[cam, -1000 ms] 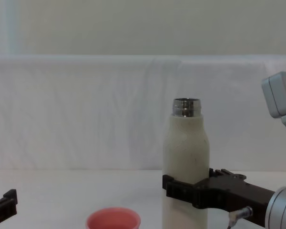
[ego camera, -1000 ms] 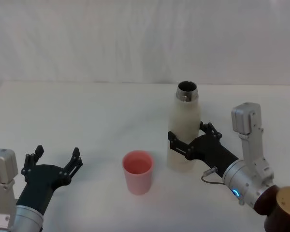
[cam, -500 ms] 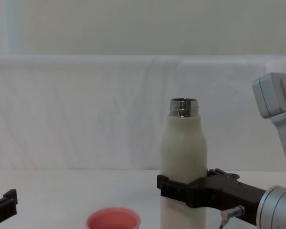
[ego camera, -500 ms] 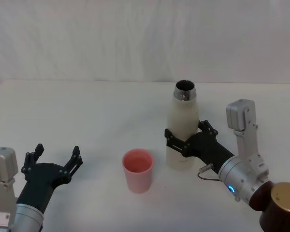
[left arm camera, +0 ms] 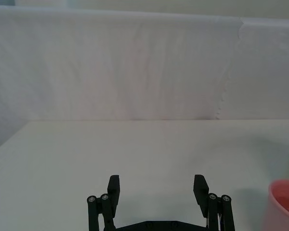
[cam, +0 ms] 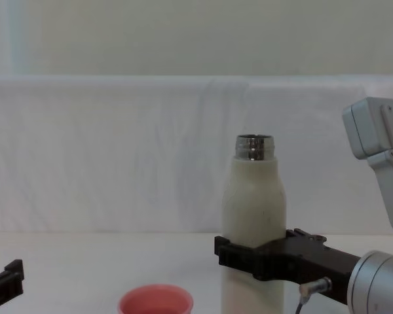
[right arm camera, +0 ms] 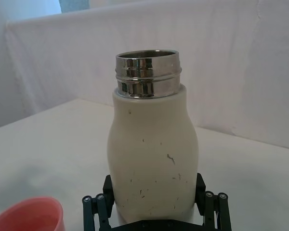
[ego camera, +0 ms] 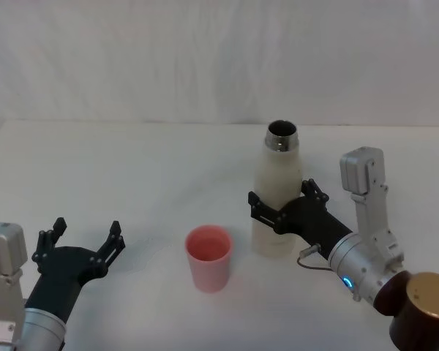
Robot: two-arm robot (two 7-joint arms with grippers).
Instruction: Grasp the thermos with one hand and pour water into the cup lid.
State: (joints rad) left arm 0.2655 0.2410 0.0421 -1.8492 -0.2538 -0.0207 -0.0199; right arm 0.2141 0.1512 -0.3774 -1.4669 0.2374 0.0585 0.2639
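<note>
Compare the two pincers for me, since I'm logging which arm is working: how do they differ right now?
The right pincer is open around the middle of the upright thermos, while the left pincer holds nothing. The right one's fingers stand open at the bottle's sides; the left one's are spread open. The right sits just right of the cup lid, the left well off to its left. Both have black fingers.

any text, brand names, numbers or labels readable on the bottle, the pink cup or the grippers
None can be read.
The thermos bears only small dark specks and scuffs, no lettering.
The cup lid is plain pink, unmarked.
The right gripper, open around the thermos, and the open left gripper show no marking.
The small blue light on the right wrist is no sign or number.
</note>
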